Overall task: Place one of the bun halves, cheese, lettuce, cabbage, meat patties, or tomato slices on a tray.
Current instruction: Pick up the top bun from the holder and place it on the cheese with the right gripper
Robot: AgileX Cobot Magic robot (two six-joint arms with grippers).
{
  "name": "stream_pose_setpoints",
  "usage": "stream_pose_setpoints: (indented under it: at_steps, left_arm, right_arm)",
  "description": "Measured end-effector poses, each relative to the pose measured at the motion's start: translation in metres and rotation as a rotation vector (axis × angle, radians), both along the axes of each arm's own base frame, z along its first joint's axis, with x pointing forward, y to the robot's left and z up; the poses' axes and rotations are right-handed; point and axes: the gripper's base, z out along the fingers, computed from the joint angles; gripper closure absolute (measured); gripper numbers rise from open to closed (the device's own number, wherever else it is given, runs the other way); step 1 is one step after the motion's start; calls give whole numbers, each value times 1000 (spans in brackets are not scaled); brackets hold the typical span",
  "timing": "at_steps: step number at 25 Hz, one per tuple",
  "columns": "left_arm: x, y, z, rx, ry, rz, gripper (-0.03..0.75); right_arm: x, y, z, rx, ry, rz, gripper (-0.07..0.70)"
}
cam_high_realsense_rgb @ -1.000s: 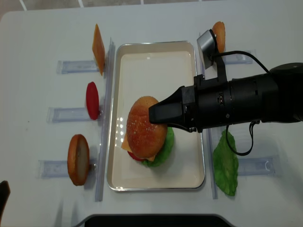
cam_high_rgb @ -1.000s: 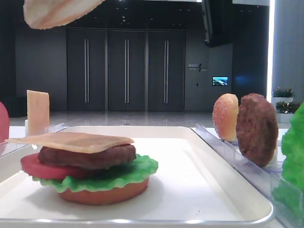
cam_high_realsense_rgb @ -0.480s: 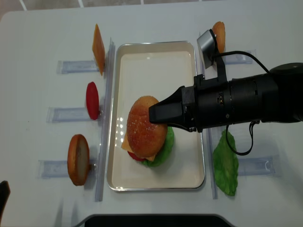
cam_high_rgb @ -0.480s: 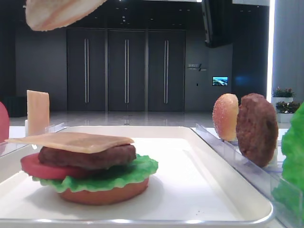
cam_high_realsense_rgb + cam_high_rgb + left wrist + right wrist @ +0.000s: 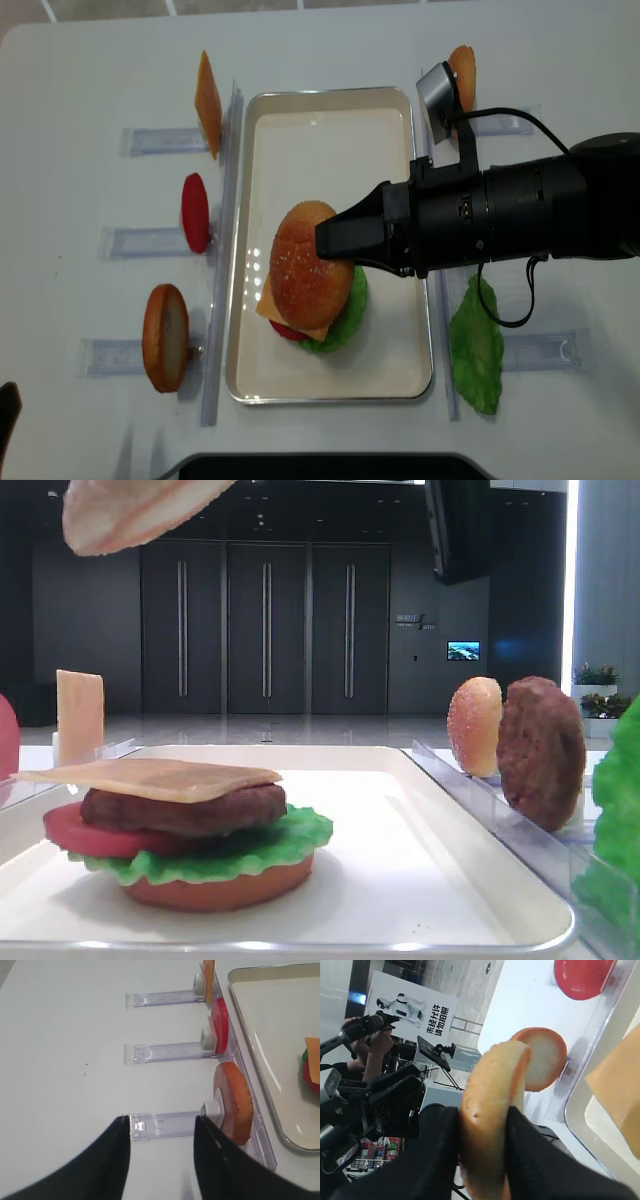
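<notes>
Right gripper (image 5: 485,1160) is clamped on the bun top (image 5: 308,263), jaws pinching its edge in the wrist view. In the overhead view the bun sits mid-frame over the stack on the tray (image 5: 330,110); in the low front view it hangs in the upper left, well clear of the cheese (image 5: 150,777).

Stack on the tray, top down: cheese, meat patty (image 5: 185,810), tomato slice (image 5: 85,835), lettuce (image 5: 260,845), bun base (image 5: 220,888).

Left gripper (image 5: 160,1160): fingers apart, nothing between them, lower middle of its wrist view, over a clear rack (image 5: 165,1124) on the white table (image 5: 60,1060).

Left of the tray, overhead: spare cheese slice (image 5: 207,102), spare tomato (image 5: 195,212), spare bun base (image 5: 165,337), all upright in racks. Right side: second bun top (image 5: 462,72), lettuce leaf (image 5: 477,350). Spare patty (image 5: 541,752) shows at right in the front view.

Writing: the white poster (image 5: 410,1007), upper left of the right wrist view, shows a robot picture plus dark characters, 未经允许 请勿拍照 (no photos without permission). The wall sign (image 5: 410,620) in the front view is unreadable.
</notes>
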Motion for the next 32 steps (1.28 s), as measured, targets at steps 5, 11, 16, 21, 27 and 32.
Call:
stream_pose_setpoints:
  at_steps: [5,11,16,21,27,32]
  left_arm:
    - [0,0,0,0,0,0,388]
    - [0,0,0,0,0,0,388]
    - [0,0,0,0,0,0,388]
    - [0,0,0,0,0,0,388]
    - [0,0,0,0,0,0,388]
    - [0,0,0,0,0,0,388]
  right_arm:
    - [0,0,0,-2,-5,-1,429]
    - [3,0,-5,-26,-6,-19,429]
    - [7,2,-17,-50,22,-21,429]
    - [9,3,-24,-62,36,-18,429]
    - [19,10,-26,-53,37,-7,429]
    - [25,19,-28,-44,38,15,429]
